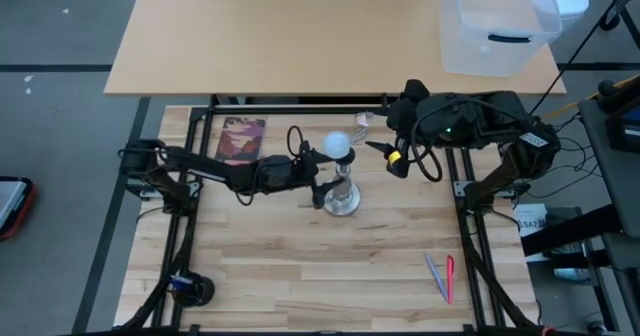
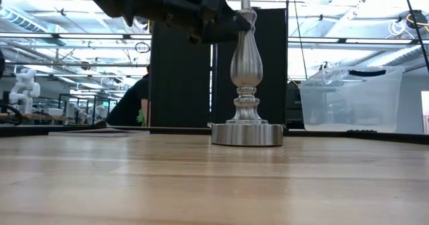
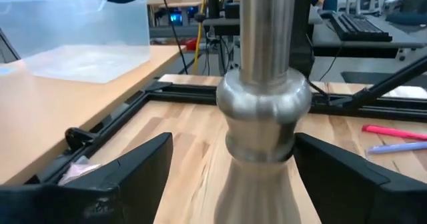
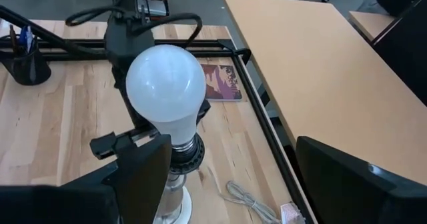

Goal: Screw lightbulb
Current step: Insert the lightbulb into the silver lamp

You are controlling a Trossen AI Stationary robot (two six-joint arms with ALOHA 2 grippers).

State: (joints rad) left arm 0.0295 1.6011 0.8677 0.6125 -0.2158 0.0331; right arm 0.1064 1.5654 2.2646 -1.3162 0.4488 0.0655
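The white frosted lightbulb (image 1: 338, 144) sits base-down in the black socket (image 4: 181, 151) on top of the silver stand (image 2: 247, 84). The stand rests upright on its round base (image 2: 247, 134) in the middle of the wooden table. My left gripper (image 1: 325, 181) reaches in level from the table's left. It is open, with one finger on each side of the stand's upper post (image 3: 263, 117). My right gripper (image 1: 388, 151) is open and empty. It hovers to the right of the bulb (image 4: 165, 84) and points at it. My left gripper's fingers stand level on either side of the stand's post, just below its round bulge (image 3: 263, 104). A clear gap shows at one finger (image 3: 143, 167). The other finger (image 3: 320, 164) comes right up to the post, and I cannot tell whether it touches.
A clear plastic bin (image 1: 495, 21) stands on the pale table beyond the far edge. A reddish book (image 1: 241, 139) lies at the far left and a coiled cord (image 1: 365, 121) behind the stand. Pens (image 1: 440, 276) lie near right. A person (image 2: 131, 104) sits behind the table.
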